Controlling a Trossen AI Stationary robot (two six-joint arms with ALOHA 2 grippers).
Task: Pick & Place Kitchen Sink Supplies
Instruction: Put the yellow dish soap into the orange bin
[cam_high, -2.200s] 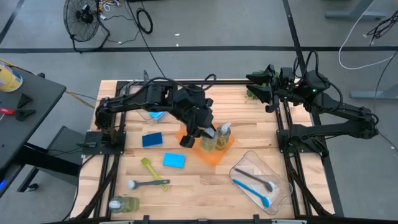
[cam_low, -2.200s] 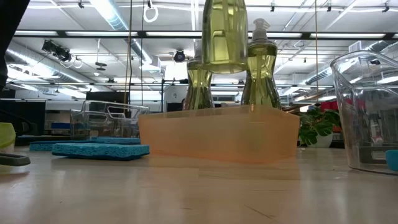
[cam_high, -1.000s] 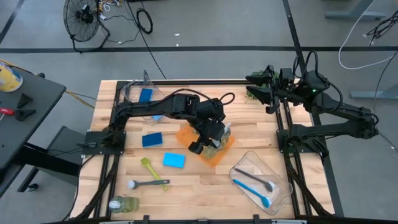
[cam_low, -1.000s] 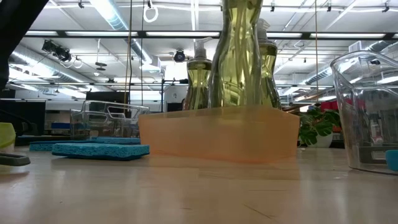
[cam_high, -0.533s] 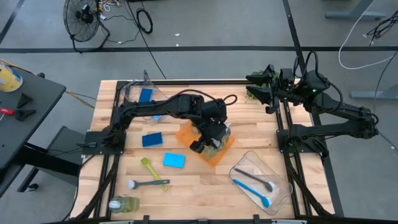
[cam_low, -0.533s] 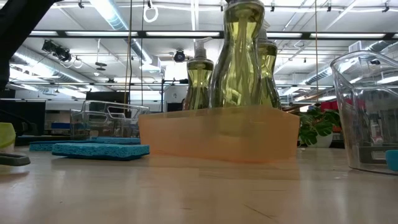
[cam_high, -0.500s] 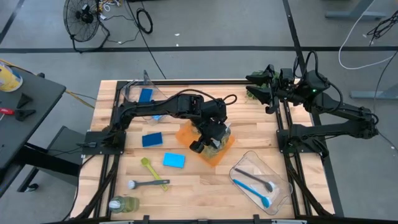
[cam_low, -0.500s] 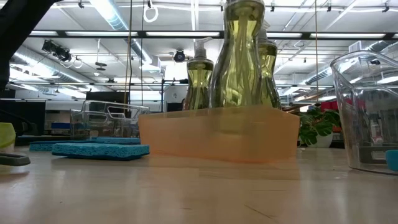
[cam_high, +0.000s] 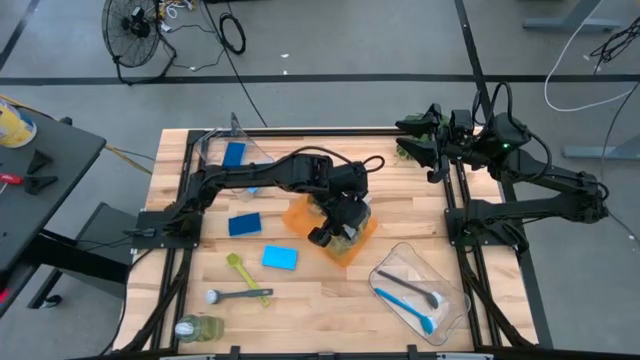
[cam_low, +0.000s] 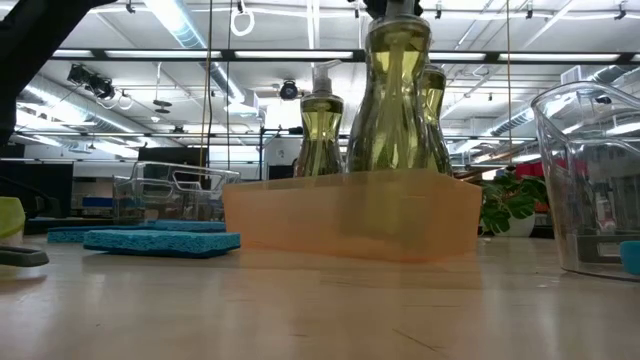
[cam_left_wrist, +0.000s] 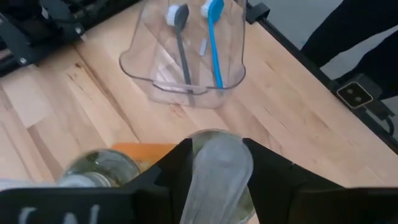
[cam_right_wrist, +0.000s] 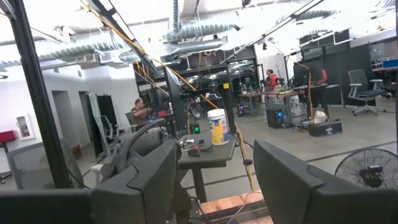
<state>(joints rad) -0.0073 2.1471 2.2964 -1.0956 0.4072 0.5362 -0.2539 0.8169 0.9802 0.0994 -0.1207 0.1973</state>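
Left arm stretched to table centre, left gripper (cam_high: 338, 228) pointing down, fingers straddling a bottle pump. Right arm folded at far-right edge, right gripper (cam_high: 408, 140) parted.

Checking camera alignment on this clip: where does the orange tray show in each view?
High view: orange tray at table centre, under the left gripper.
Low view: centre, front wall facing the camera.
Left wrist view: a sliver beside the fingers.
Right wrist view: not in it.
Shared landmark: the soap bottles standing in it.

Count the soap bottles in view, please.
4. Three bottles stand in the orange tray, one held by the left gripper; a fourth bottle lies at the table's corner. None seems hidden.
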